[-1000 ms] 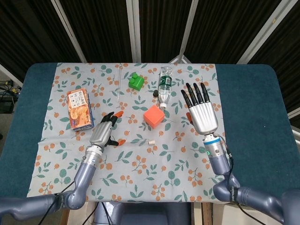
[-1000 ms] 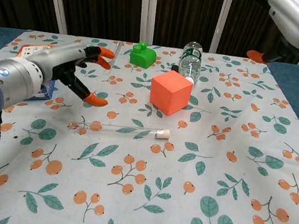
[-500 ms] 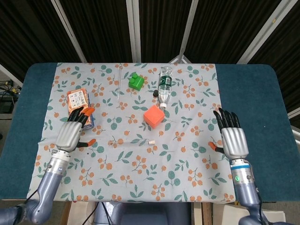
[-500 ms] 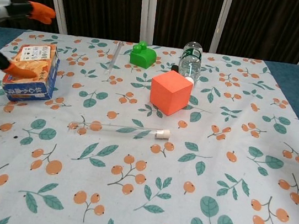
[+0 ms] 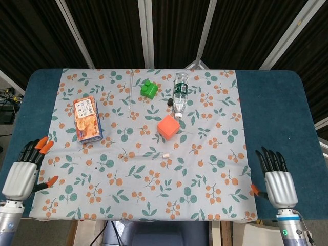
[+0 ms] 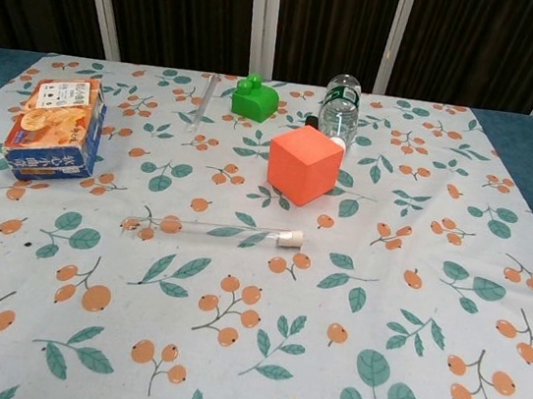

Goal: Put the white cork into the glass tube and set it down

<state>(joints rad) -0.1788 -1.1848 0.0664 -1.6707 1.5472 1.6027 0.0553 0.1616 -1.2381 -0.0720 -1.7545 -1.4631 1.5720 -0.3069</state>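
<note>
Lying flat: glass tube (image 6: pixel 208 229) | white cork (image 6: pixel 290 238) plugging its end

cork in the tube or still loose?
In. The white cork caps the right end of the clear glass tube, which lies flat on the floral tablecloth; neither hand touches it.

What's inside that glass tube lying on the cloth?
The glass tube looks empty; the white cork plugs its right end. How deep the cork sits inside cannot be seen.

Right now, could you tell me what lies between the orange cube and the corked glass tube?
Only bare floral tablecloth; the chest view shows orange cube and glass tube apart.
</note>
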